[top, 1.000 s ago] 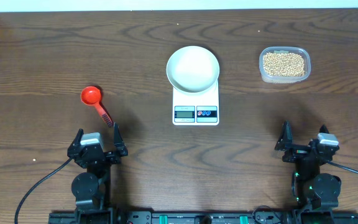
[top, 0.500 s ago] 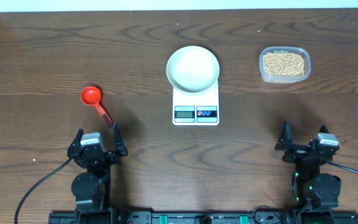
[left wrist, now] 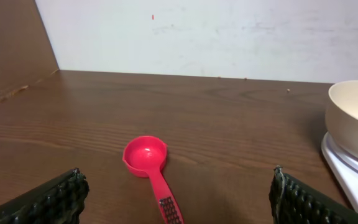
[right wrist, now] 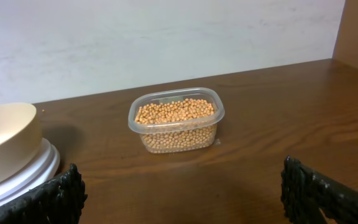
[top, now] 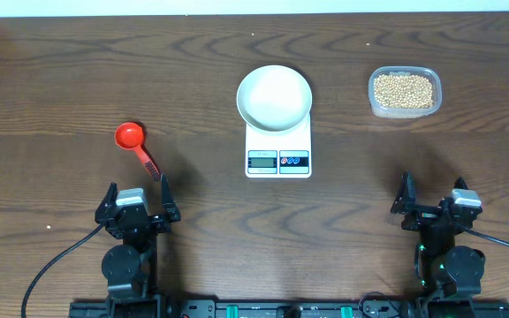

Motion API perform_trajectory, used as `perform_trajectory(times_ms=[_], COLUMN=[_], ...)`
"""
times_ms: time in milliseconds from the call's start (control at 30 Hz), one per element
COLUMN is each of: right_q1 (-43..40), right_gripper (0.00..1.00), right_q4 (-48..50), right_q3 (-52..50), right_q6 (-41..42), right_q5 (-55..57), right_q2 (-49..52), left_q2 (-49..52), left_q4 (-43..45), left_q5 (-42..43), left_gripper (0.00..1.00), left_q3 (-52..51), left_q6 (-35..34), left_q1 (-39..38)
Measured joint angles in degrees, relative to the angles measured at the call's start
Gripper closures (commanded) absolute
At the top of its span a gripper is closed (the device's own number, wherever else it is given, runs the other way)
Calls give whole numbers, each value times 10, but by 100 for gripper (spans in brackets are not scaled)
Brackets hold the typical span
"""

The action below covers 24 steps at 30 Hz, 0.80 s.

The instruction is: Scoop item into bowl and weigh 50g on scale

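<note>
Sitting wide open and empty: left gripper (top: 138, 189) with the red scoop (top: 136, 145) just ahead, right gripper (top: 431, 187) well back from the beans (top: 403, 90) in their tub (top: 371, 99).

glossy white bowl (top: 274, 96), wood-grain table (top: 78, 79)

White bowl (top: 274, 95), white scale (top: 278, 144), pale-tan beans (top: 403, 89), clear tub (top: 405, 114), red scoop (top: 131, 135), dark-brown wood-grain table (top: 60, 79).
</note>
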Motion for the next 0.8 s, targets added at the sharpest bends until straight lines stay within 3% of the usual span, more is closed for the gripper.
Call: perform_trajectory(times_ms=[500, 800], right_q1=[0, 0], right_gripper=[1, 1], right_q4=[0, 0], right_q3=[0, 0], right_q6=[0, 0], right_q5=[0, 0], right_q2=[0, 0], left_q2=[13, 139], left_q4=[47, 62], left_q5=[0, 0], left_gripper=[4, 4], left_q3=[-9, 63], left_q6=[3, 3], left_q1=[0, 0])
